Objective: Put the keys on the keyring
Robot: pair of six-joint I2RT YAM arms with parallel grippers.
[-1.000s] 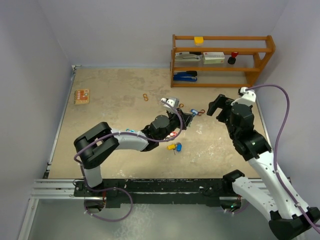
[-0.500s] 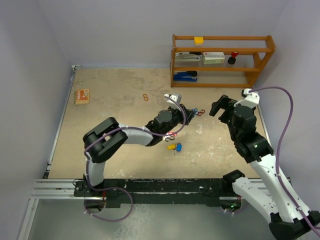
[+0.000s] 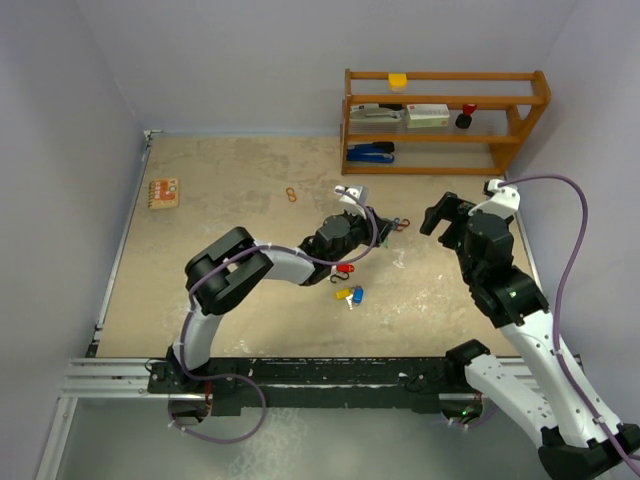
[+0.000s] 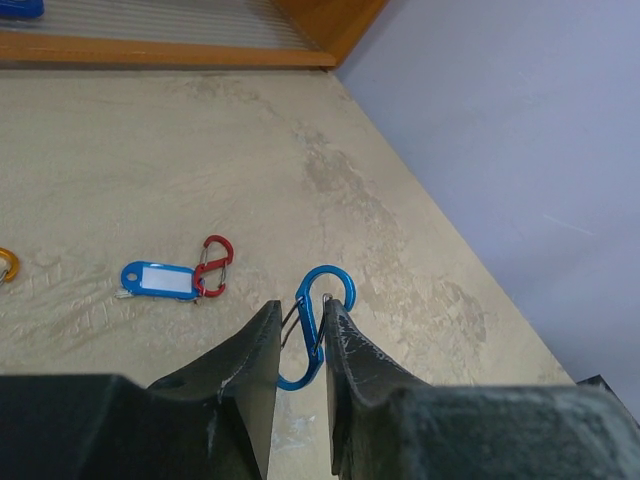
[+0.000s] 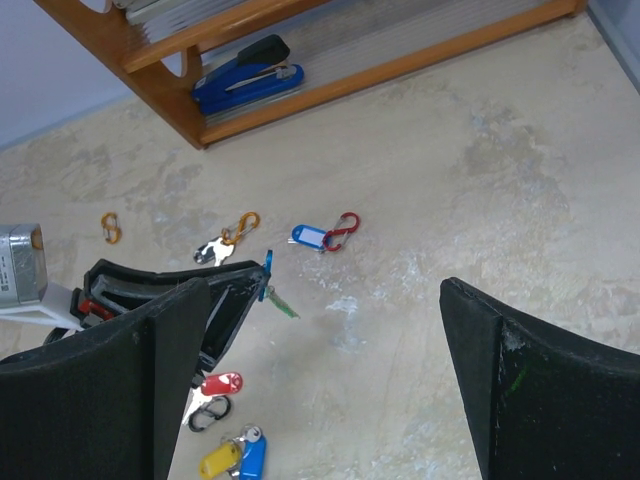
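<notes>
My left gripper (image 4: 300,325) hovers mid-table with its jaws only narrowly apart, and both pads touch the blue carabiner keyring (image 4: 313,325) standing between them. In the right wrist view a green key (image 5: 283,302) dangles from that keyring (image 5: 265,264). More of the keys lie nearby: a red one on a black clip (image 5: 220,384), and a yellow and blue pair (image 5: 232,458). A blue tag (image 4: 158,280) on a red carabiner (image 4: 214,266) lies just beyond. The right gripper (image 3: 445,215) hangs wide open and empty to the right of the left gripper (image 3: 376,238).
A wooden shelf (image 3: 445,120) holding a blue stapler (image 5: 245,70) stands at the back right. A silver key on an orange clip (image 5: 212,250) and a loose orange clip (image 5: 109,228) lie behind the left gripper. A small patterned notebook (image 3: 163,192) sits far left.
The left arm reached further right with the blue keyring and its jaws eased slightly apart. The red key now lies exposed on the table. The right gripper shifted a little rightward.
</notes>
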